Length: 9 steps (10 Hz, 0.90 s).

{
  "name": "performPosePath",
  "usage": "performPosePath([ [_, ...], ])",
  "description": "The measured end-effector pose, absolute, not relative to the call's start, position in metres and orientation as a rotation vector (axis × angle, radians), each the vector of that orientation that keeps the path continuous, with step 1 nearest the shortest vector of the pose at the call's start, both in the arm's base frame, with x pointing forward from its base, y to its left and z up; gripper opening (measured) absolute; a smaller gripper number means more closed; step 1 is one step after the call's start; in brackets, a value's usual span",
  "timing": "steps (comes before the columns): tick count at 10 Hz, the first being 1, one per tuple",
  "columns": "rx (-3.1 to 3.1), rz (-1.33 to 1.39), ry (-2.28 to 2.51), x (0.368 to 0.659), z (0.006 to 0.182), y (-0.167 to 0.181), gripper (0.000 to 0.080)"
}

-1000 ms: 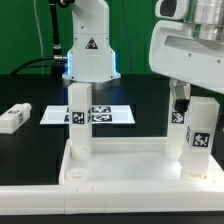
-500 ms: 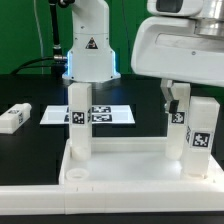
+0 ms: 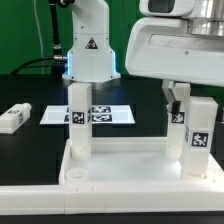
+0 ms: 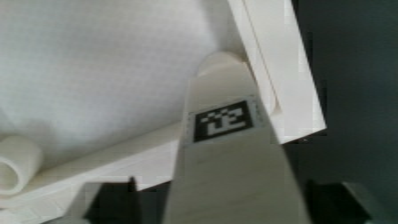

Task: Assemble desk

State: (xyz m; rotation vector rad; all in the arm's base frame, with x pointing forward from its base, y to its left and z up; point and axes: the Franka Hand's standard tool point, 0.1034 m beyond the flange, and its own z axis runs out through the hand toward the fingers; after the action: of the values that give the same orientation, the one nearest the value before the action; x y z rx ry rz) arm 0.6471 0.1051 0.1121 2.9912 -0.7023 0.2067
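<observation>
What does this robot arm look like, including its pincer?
Glossy white rounded shells: a base column with a black triangular sticker and blue glow at its foot, black cables behind, a bulky white wrist housing, and a pincer with dark fingers.

Rooted in the background of the exterior view on a white base (image 3: 88, 48), with the bulky white wrist (image 3: 180, 45) filling the top of the exterior view's right. Pointing the end effector (image 3: 177, 98) straight down, low under that wrist. Holding the two dark fingertips (image 4: 111, 200) parted and level with each other in the wrist view, with a clear span between them and neither closed up against the other.
</observation>
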Motion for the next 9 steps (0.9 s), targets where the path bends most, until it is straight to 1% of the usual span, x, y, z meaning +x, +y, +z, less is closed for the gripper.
performPosePath([
  [1,2.974,0.209,-0.791,0.6471,0.1121,0.1054,0.0412],
  [2,2.946,0.210,-0.914,0.6468,0.1117,0.1059,0.0290],
  [5,2.855,0.211,-1.219,0.6463,0.1103,0.1063,0.0290],
  [9,2.465,0.191,-2.012,0.6460,0.1089,0.1083,0.0290],
])
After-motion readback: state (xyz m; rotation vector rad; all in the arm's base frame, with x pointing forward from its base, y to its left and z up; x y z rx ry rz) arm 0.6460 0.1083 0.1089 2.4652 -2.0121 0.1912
